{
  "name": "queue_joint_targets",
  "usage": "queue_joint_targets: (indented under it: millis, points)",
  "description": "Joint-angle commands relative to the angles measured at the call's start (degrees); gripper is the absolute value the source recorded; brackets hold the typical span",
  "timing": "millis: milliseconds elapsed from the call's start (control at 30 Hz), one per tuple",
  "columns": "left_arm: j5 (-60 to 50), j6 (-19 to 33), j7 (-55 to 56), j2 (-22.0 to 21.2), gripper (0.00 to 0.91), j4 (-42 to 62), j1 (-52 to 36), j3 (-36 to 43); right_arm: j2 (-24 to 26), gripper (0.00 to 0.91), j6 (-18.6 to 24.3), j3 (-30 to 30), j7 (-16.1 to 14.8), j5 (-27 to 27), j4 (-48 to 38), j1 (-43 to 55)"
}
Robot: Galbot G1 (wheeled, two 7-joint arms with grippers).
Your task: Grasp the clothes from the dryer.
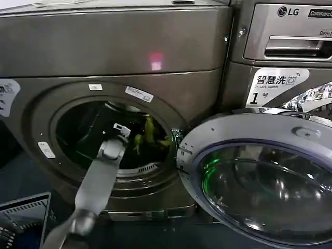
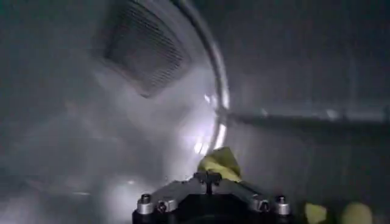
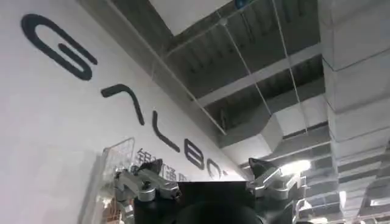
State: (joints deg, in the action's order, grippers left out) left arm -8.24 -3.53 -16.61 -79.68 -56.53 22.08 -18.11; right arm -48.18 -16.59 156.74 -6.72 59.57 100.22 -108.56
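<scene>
A: What sat nearest the robot?
B: The grey basket [image 1: 23,215] at the lower left corner of the head view, and the open round door [image 1: 259,176] swung out to the right, glass facing me.

A: And the left arm?
B: It reached from low left up through the round mouth of the dryer [image 1: 119,57]. The left hand [image 1: 134,136] was inside the drum, level with the clothes [image 1: 149,136].

A: Was it gripping them?
B: I could not tell. In the left wrist view the yellow-green fabric lay just past the hand's base, but the fingers themselves were hidden, so apart or together is unclear.

A: Where exactly were the clothes?
B: Inside the drum, toward its right side, possibly hanging off the hand.

A: The right hand?
B: The right hand [image 3: 210,176] pointed up at the ceiling beside a lettered wall, its 2 fingers apart and holding nothing.

A: Farthest back?
B: A second machine with an LG logo [image 1: 288,11], at upper right.
</scene>
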Motion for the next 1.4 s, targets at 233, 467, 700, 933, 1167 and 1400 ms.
queue_joint_targets:
  millis: [233,467,700,933,1167,1400]
  points:
    - [6.46,6.27,22.46,-5.19,0.000,-21.09,15.88,-7.38,0.06,0.907,-0.05,-0.17,-0.70,-2.27,0.41,0.90]
    - [3.94,7.36,21.79,-5.64,0.000,-24.92,18.15,-7.98,0.59,0.907,1.31,0.15,-0.04,-1.35,0.19,0.37]
    - [4.03,7.32,21.58,-4.99,0.000,-25.07,17.96,-8.07,0.50,0.907,1.28,0.11,-0.03,-1.17,0.20,0.48]
    - [4.32,7.19,21.22,-4.37,0.000,-24.74,17.77,-7.98,0.21,0.907,1.33,0.41,-0.08,-1.03,0.38,0.10]
    - [4.29,7.16,20.51,-3.81,0.000,-24.13,17.50,-7.77,0.02,0.907,0.59,0.94,-0.88,-1.45,0.71,-0.22]
    - [4.31,7.09,20.07,-3.38,0.000,-23.96,17.31,-7.73,0.08,0.907,0.53,1.14,-1.62,-2.07,0.71,-0.57]
